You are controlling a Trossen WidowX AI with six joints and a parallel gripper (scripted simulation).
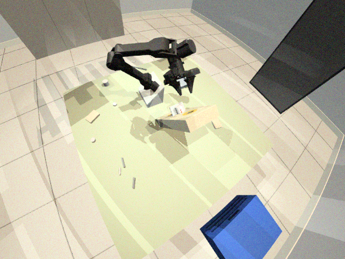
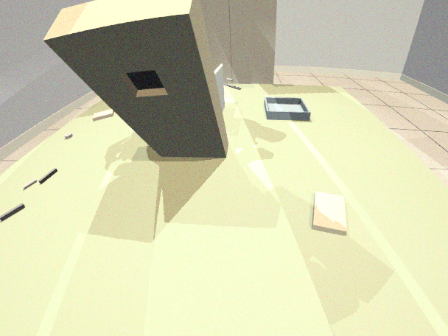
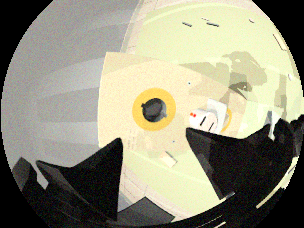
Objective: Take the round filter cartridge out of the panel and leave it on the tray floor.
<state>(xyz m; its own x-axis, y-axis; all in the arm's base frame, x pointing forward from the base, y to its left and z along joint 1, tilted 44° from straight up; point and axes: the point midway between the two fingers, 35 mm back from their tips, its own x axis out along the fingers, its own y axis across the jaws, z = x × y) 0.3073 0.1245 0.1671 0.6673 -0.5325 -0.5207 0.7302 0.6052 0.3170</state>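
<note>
The tilted wooden service panel (image 1: 202, 117) (image 2: 177, 121) (image 3: 119, 90) has a dark round hole (image 3: 152, 109) inside a yellow ring. The hole holds no cartridge. The white cartridge (image 1: 179, 109) (image 3: 206, 123), with two dark slots and red dots, is out of the hole, by an upright white plate (image 2: 219, 86) (image 3: 218, 106) on the panel; its exact contact is unclear. My gripper (image 1: 186, 93) (image 3: 154, 137) is open and empty above the panel face, with the cartridge beyond the right fingertip in the wrist view. The blue-grey tray (image 2: 287, 116) holds nothing visible.
A pale block (image 1: 217, 124) (image 2: 329, 211) lies near the panel, and another block (image 1: 92, 116) lies to the left. Small grey sticks (image 1: 123, 162) (image 2: 48, 176) lie on the mat. A blue box (image 1: 249, 227) stands at front right. A grey-white wedge (image 1: 154, 99) stands by the arm's base.
</note>
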